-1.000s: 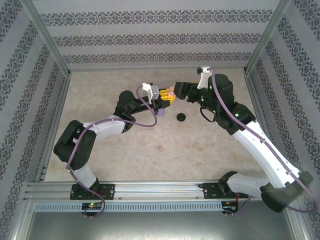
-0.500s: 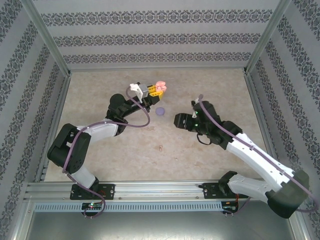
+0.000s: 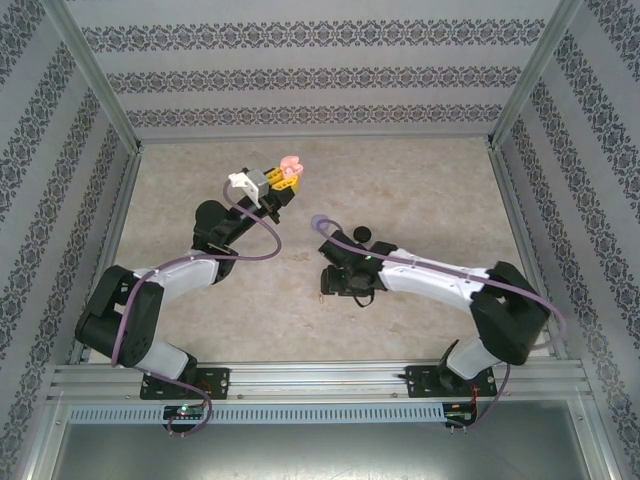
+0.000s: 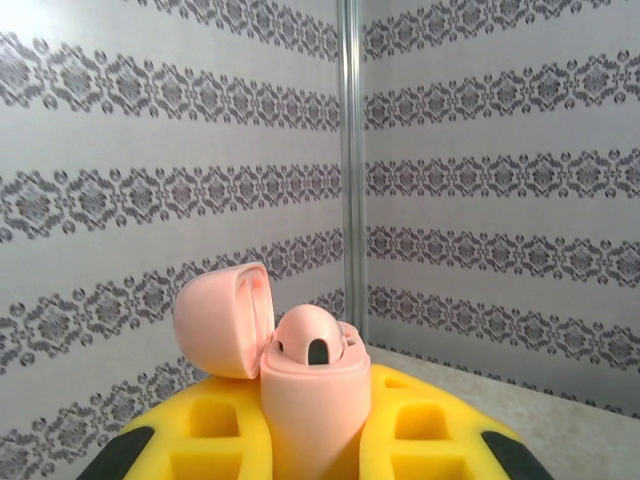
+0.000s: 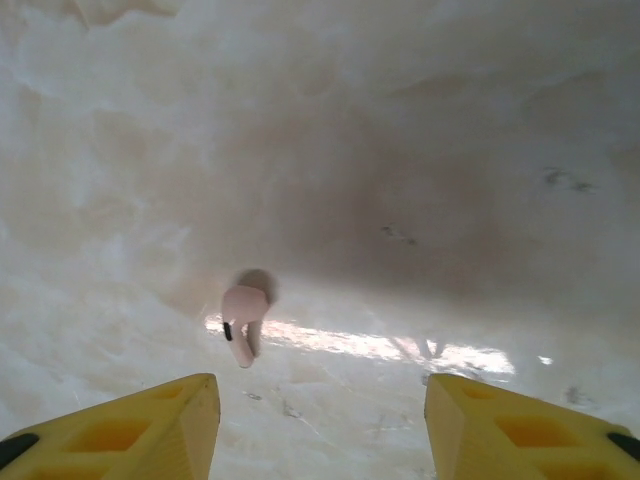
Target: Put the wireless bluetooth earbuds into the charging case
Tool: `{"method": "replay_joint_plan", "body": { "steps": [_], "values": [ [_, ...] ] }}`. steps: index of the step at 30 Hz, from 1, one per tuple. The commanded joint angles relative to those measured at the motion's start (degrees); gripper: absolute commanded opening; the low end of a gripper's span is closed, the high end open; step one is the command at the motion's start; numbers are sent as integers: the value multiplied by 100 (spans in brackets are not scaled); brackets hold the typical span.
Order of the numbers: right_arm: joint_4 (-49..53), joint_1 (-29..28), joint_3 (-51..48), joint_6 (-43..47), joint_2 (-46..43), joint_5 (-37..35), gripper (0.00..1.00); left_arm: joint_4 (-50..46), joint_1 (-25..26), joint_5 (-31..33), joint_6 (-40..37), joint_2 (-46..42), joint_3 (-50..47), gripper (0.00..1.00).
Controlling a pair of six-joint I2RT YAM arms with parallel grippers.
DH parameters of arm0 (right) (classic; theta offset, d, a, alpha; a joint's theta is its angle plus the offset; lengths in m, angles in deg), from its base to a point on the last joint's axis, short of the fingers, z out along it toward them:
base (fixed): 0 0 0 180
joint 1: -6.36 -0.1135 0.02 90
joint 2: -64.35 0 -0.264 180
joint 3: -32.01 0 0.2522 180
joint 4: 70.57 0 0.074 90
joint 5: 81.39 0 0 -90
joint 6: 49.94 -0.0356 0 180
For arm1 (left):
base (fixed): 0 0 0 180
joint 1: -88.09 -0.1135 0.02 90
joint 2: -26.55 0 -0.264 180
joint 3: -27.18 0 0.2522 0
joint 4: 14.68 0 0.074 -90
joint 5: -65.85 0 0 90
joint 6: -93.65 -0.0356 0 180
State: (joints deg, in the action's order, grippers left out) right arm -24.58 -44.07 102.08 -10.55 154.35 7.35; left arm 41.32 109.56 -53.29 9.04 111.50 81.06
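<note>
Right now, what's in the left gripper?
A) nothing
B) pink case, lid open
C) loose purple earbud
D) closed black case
B: the left wrist view shows the pink case clamped in the left gripper, its lid hinged open.

The top camera looks steeply down on the table (image 3: pixel 420 200) from 6 o'clock. The left wrist camera looks level, tight behind the pink case (image 4: pixel 310 395), which the top view also shows near 12 o'clock. The right wrist camera points down, close to the tabletop.
</note>
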Motion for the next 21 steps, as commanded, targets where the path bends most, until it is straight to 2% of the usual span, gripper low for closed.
{"method": "replay_joint_plan", "body": {
  "steps": [1,10,21],
  "values": [
    [208,-195,390,-259,346,-226,55,420,-99,142,96,-308,-120,0],
    [562,-453,1128,-543,1171,-426,44,425,-208,253,77,-671,-336,0],
    [715,-474,1391,-839,1711,-465,37,445,-305,262,65,-848,-453,0]
  ]
}}
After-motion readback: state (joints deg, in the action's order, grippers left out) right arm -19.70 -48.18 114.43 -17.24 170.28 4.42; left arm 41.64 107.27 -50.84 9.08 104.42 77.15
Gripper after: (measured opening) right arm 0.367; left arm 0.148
